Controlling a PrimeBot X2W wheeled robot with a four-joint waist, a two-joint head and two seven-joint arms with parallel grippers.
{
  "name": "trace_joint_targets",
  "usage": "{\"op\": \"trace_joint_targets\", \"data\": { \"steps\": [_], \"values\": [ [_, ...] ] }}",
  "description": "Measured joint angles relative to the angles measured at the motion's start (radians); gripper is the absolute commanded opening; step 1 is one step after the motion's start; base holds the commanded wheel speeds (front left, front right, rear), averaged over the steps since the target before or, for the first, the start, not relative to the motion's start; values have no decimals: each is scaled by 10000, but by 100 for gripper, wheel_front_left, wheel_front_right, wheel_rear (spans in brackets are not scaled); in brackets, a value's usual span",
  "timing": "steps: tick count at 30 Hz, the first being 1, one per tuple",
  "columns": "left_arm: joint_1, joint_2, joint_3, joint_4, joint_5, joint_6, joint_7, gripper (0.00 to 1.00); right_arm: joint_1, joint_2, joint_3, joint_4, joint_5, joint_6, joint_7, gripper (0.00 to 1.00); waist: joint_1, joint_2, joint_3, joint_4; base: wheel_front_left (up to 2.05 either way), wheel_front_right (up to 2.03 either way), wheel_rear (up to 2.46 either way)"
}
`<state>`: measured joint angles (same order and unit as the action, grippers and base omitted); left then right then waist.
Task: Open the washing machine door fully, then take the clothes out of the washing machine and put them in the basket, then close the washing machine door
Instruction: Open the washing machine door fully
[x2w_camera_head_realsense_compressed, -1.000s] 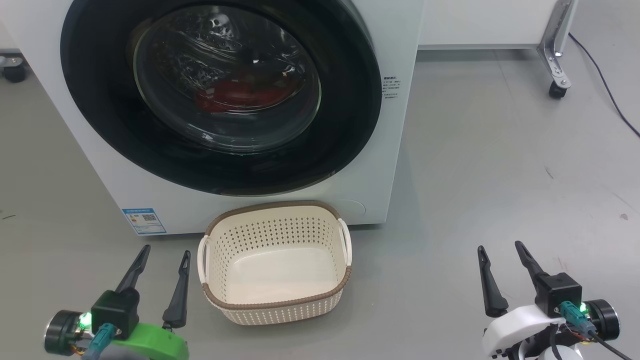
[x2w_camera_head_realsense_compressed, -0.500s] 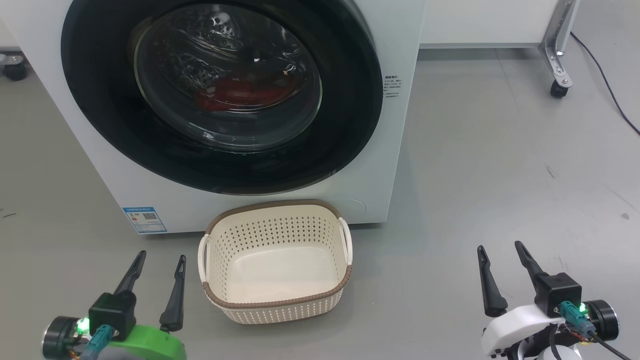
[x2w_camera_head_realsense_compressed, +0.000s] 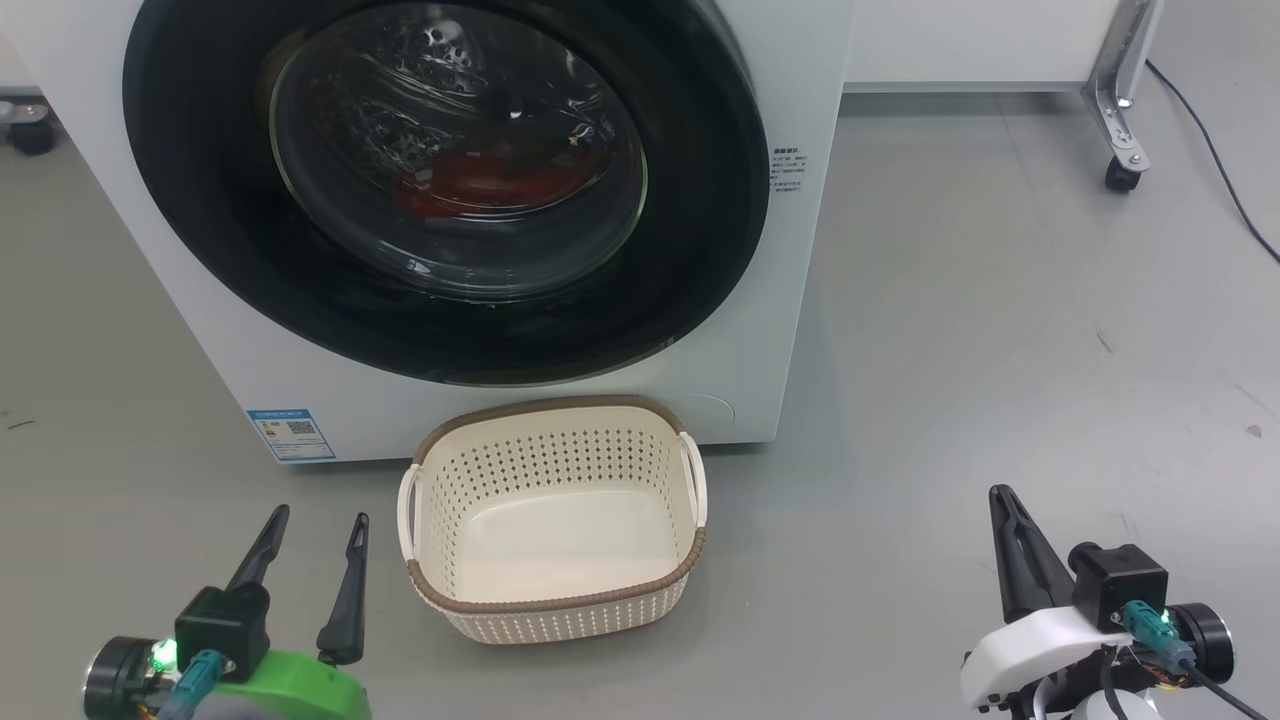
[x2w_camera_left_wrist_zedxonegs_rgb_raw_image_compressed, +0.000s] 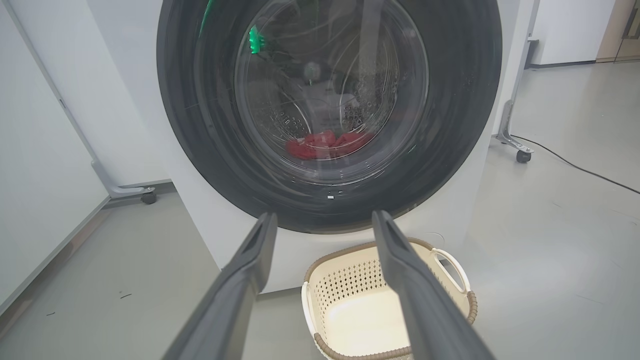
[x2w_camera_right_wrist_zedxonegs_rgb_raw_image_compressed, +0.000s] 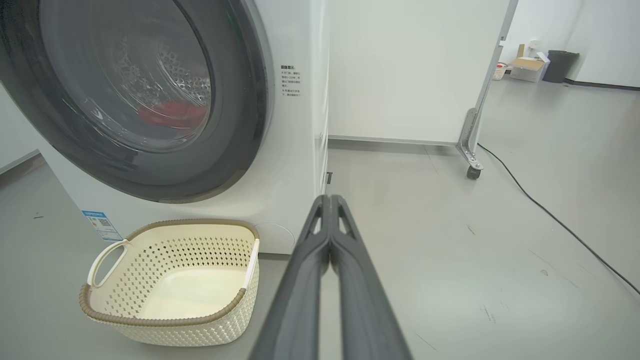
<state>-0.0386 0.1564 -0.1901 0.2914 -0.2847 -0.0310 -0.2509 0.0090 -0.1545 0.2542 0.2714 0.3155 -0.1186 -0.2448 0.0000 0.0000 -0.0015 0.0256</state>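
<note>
By the look of it, no step of the task is done yet. The door (x2w_camera_head_realsense_compressed: 700, 200) is shut flat against the machine (x2w_camera_head_realsense_compressed: 790, 330), which fills the far left and middle. The clothes (x2w_camera_head_realsense_compressed: 480, 185), seen through the door, lie as a red heap low in the drum (x2w_camera_head_realsense_compressed: 430, 60). The basket (x2w_camera_head_realsense_compressed: 560, 408) stands empty on the floor (x2w_camera_head_realsense_compressed: 1000, 300), just in front of the machine and below the door. All three steps appear to remain: swinging the door fully open, moving the clothes into the basket, and shutting the door. The left gripper (x2w_camera_head_realsense_compressed: 318, 516) hovers low at the near left, just left of the basket. Its two fingers are spread wide with nothing between them and point toward the machine; its wrist view looks at the door between them. The right gripper (x2w_camera_head_realsense_compressed: 1002, 495) hovers low at the near right, well apart from basket and machine. Its fingers are pressed together along their length, clamped on nothing, and aim roughly at the machine's right front corner.
</note>
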Motion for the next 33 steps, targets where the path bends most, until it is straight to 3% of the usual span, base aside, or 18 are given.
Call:
{"op": "trace_joint_targets", "data": {
  "steps": [8,13,23,33],
  "values": [
    [-23,-58,17,-21,17,-88,0,100,-1,113,-228,-25,456,58,0,0,0,0,144,69,0,0,0],
    [-41,-67,86,-109,19,-96,0,100,-19,453,-433,-86,1183,382,17,0,0,0,350,114,0,0,0],
    [-508,-88,257,-577,33,-188,-2,100,-804,947,-1536,-328,3685,1005,431,0,0,0,1057,160,0,0,0],
    [-964,-140,251,-851,136,-360,-10,100,-2110,1062,-2892,-265,7062,1655,1354,0,0,0,1852,277,0,0,0]
  ]
}}
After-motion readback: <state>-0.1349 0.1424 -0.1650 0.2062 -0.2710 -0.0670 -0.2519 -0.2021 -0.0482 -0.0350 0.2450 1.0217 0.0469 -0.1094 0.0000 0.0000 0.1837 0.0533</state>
